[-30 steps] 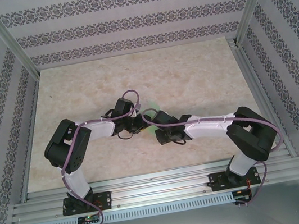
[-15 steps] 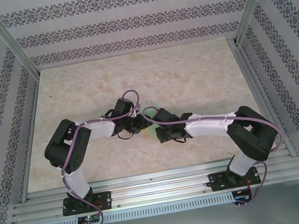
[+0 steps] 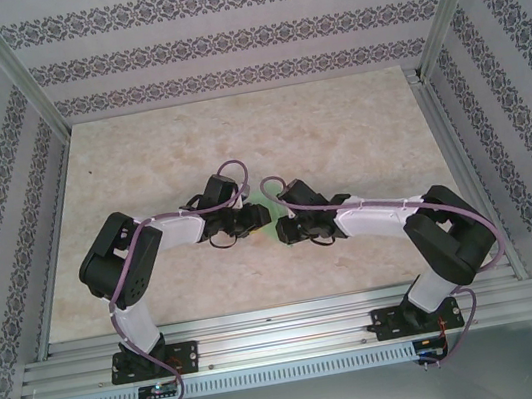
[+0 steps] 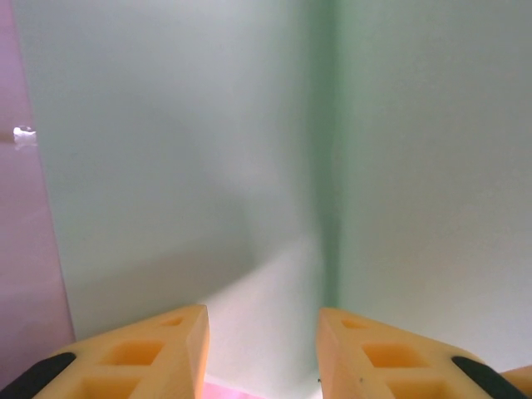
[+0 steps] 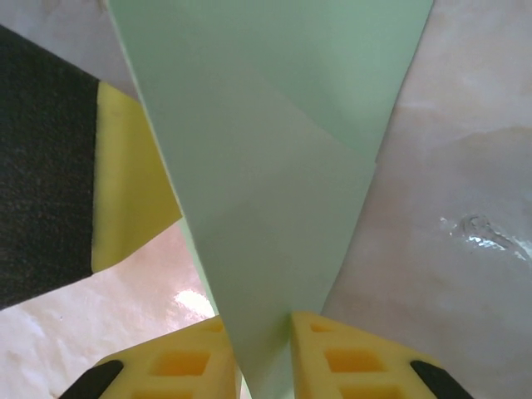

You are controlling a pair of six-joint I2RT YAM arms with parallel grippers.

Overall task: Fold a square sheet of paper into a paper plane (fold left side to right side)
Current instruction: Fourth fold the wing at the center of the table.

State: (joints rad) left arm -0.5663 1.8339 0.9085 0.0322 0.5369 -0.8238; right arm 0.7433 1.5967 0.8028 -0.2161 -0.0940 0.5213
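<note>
Right arm (image 3: 380,217) moved forward; right jaws pinch paper plane (image 5: 266,208) tip (left jaws astride, grip unclear).

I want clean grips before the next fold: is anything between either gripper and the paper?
Nothing visible is. The paper runs straight into the gap of the right gripper. It also lies right in front of the left gripper, reaching between its spread fingers.
</note>
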